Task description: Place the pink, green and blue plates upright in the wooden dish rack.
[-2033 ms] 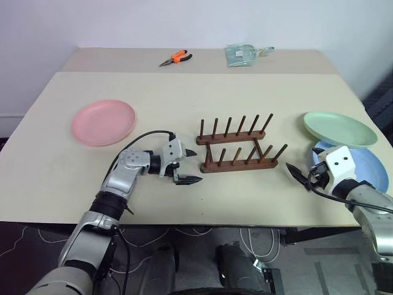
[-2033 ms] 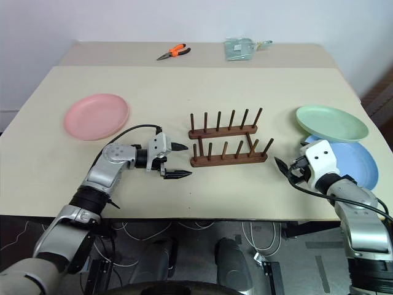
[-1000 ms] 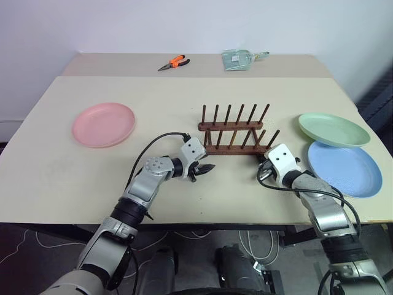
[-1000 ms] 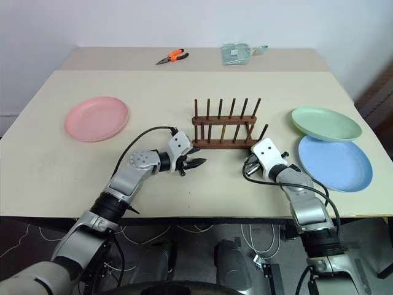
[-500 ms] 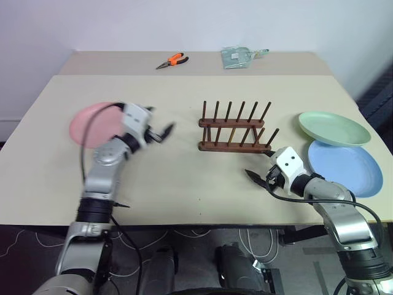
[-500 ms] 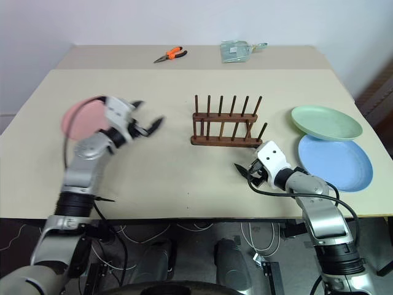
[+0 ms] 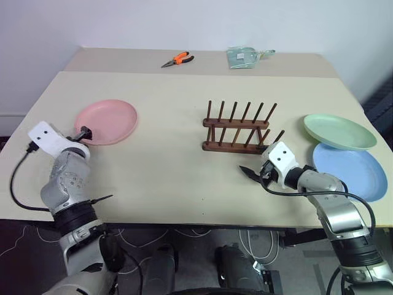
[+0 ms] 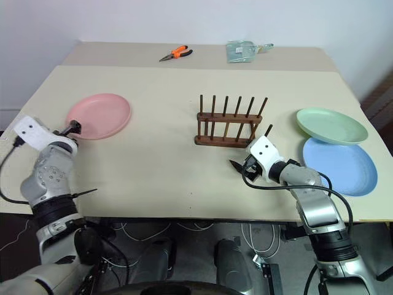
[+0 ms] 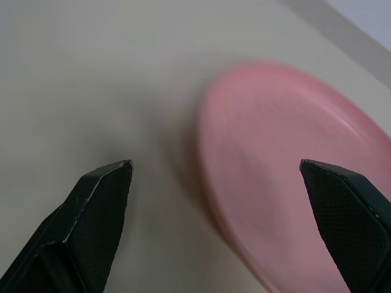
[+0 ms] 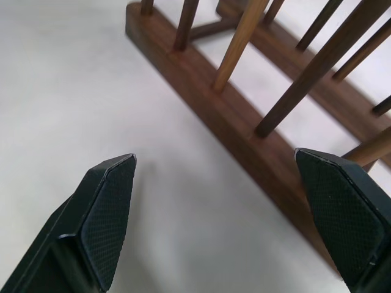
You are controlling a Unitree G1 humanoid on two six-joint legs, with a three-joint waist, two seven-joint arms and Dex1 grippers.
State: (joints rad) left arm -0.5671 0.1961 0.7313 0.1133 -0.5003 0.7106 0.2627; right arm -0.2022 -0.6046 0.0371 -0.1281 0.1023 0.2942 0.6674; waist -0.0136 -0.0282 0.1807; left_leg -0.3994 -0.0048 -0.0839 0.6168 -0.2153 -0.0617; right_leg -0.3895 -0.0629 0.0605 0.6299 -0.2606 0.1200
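Now, counter [image 7: 172,166]: beige, carrying everything.
Wooden dish rack [image 7: 236,130]: centre right of the frame, upright, no plates in it.
Pink plate [image 7: 106,121]: flat, left of centre.
Green plate [image 7: 339,131]: right edge, overlapping the blue plate [image 7: 353,172] below it.
Left claw [image 9: 226,177]: released, fingers wide, at the pink plate's near rim, lower left.
Right claw [image 10: 220,177]: released, empty, just beside the rack's near rail.
Far end: orange pliers [image 7: 177,59].
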